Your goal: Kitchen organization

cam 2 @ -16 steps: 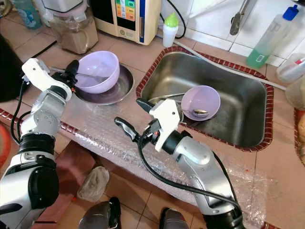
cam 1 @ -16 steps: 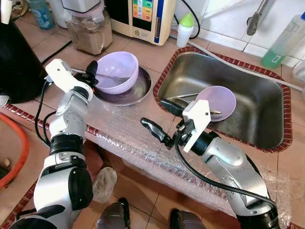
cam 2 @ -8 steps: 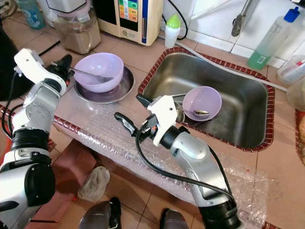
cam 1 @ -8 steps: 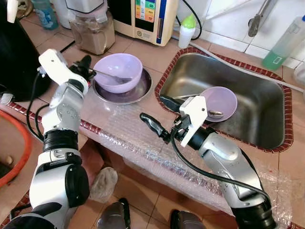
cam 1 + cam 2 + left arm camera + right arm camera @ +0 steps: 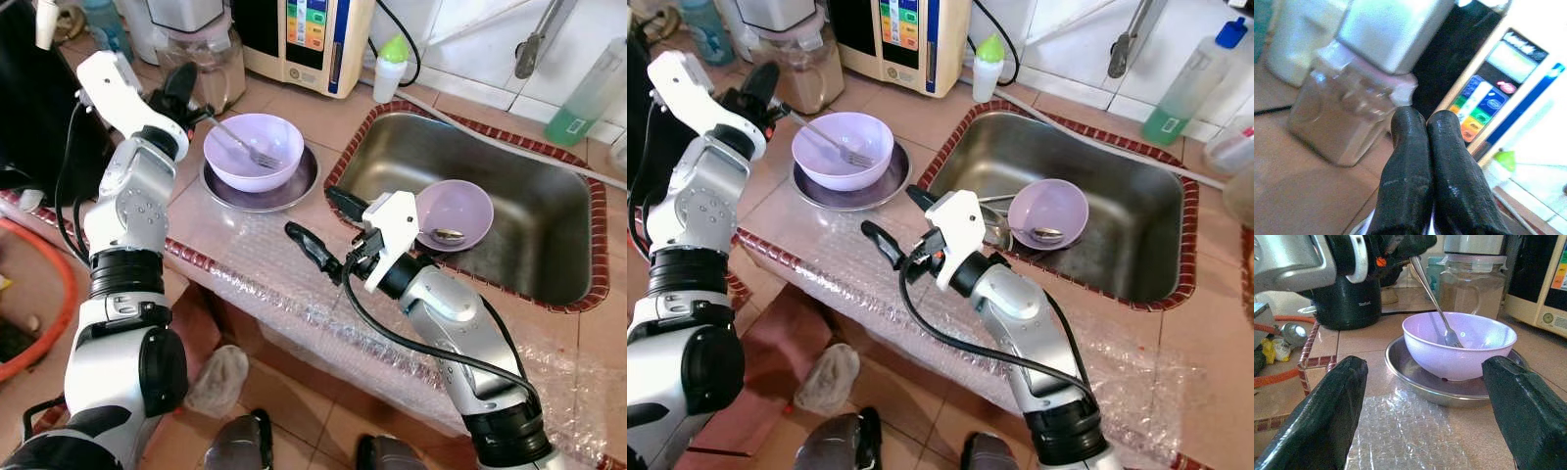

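Note:
A purple bowl (image 5: 253, 152) sits on a steel plate (image 5: 294, 191) on the tiled counter. A fork (image 5: 235, 137) leans into the bowl with its tines down. My left gripper (image 5: 186, 93) is shut on the fork's handle, up and to the left of the bowl; the right wrist view shows the fork (image 5: 1435, 303) rising steeply to that grip. My right gripper (image 5: 318, 220) hovers open over the bubble wrap (image 5: 255, 264), facing the bowl (image 5: 1459, 345), nothing between its fingers. A second purple bowl (image 5: 454, 211) with a spoon (image 5: 446, 235) lies in the sink (image 5: 549, 264).
Behind the bowl stand a jar of brown powder (image 5: 223, 64), a white appliance with coloured buttons (image 5: 309, 34) and a small green-capped bottle (image 5: 390, 67). A black pot (image 5: 39, 108) is at the far left, a green-liquid bottle (image 5: 588, 88) behind the sink.
My left gripper has risen and swung back with the fork handle, so the fork now stands steeper in the bowl. The right arm has barely moved; the camera has shifted.

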`<state>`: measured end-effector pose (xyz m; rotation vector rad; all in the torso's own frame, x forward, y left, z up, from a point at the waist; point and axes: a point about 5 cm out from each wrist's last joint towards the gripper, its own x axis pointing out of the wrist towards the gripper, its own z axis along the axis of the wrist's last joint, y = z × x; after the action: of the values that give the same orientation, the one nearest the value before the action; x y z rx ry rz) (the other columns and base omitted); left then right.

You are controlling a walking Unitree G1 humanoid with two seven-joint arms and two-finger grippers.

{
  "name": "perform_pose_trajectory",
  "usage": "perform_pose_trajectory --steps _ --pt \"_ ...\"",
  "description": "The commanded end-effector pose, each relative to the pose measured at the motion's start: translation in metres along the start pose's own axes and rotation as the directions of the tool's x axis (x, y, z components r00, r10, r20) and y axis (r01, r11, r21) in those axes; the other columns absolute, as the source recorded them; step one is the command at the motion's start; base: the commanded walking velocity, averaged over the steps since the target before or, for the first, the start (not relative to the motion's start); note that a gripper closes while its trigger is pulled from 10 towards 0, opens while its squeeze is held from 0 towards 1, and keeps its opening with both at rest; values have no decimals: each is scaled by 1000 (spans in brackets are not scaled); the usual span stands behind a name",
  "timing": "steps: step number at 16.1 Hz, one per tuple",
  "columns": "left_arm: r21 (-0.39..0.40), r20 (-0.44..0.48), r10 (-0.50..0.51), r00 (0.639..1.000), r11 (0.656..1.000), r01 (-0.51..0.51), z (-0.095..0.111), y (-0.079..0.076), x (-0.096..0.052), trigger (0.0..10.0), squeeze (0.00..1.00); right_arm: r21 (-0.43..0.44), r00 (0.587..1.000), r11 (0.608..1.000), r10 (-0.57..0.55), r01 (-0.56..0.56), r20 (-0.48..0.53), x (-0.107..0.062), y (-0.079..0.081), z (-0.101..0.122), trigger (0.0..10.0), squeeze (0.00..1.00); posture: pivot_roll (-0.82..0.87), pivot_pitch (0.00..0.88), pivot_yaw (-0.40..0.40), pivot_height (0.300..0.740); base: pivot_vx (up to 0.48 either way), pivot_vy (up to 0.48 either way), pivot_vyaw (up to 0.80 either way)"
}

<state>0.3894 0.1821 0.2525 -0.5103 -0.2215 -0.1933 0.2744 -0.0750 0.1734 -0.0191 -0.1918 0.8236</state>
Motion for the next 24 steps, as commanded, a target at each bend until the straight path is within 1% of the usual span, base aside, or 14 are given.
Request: perform_pose_trajectory --steps 1,2,3,5,8,9,12,15,16,18,19,20,23,24 --pt "17 44 -98 994 995 97 12 -19 5 0 0 -21 1000 1000 -22 23 15 2 -4 2 10000 0 -44 74 64 740 0 0 0" --pt "38 62 -195 979 980 193 17 -35 7 0 0 -35 999 999 -40 40 24 2 -7 3 10000 0 -42 67 72 740 0 0 0" --pt "60 87 -244 966 969 240 22 -45 8 0 0 -45 998 998 -53 54 29 3 -8 3 10000 0 -42 61 74 740 0 0 0" --pt "94 87 -290 953 955 282 25 -54 10 0 0 -61 995 994 -87 89 39 4 -12 2 10000 0 -41 54 79 740 0 0 0" --pt "88 95 -342 935 939 334 26 -63 11 0 0 -79 991 989 -123 126 49 4 -18 2 10000 0 -44 47 84 740 0 0 0" --pt "144 69 -433 899 896 421 24 -78 8 0 0 -96 987 983 -147 153 69 5 -21 5 10000 0 -44 44 84 740 0 0 0" --pt "246 -12 -565 825 798 550 7 -104 -2 0 0 -161 967 957 -224 242 122 8 -33 14 10000 0 -46 40 82 740 0 0 0" --pt "261 -68 -630 774 737 623 -7 -118 -12 0 0 -198 954 936 -269 290 130 7 -40 14 10000 0 -47 39 75 740 0 0 0" --pt "257 -109 -655 748 708 657 -18 -122 -18 0 0 -223 947 922 -295 318 130 6 -45 14 10000 0 -48 38 72 740 0 0 0" --pt "251 -128 -663 738 698 671 -26 -124 -23 0 0 -231 940 912 -317 338 124 5 -49 12 10000 0 -47 38 68 740 0 0 0" --pt "241 -151 -678 720 681 692 -34 -127 -30 0 0 -233 937 908 -329 348 116 6 -53 9 627 0 -47 36 64 740 0 0 0" --pt "226 -161 -688 708 673 704 -38 -129 -33 0 0 -227 939 911 -326 343 111 6 -53 7 0 0 -46 34 62 740 0 0 0" --pt "195 -191 -714 674 645 739 -50 -136 -46 0 0 -217 938 912 -336 348 89 7 -58 1 0 0 -42 39 55 740 0 0 0" --pt "187 -196 -714 672 645 741 -54 -137 -49 0 0 -207 938 915 -336 345 82 8 -59 -1 0 0 -42 39 55 740 0 0 0"
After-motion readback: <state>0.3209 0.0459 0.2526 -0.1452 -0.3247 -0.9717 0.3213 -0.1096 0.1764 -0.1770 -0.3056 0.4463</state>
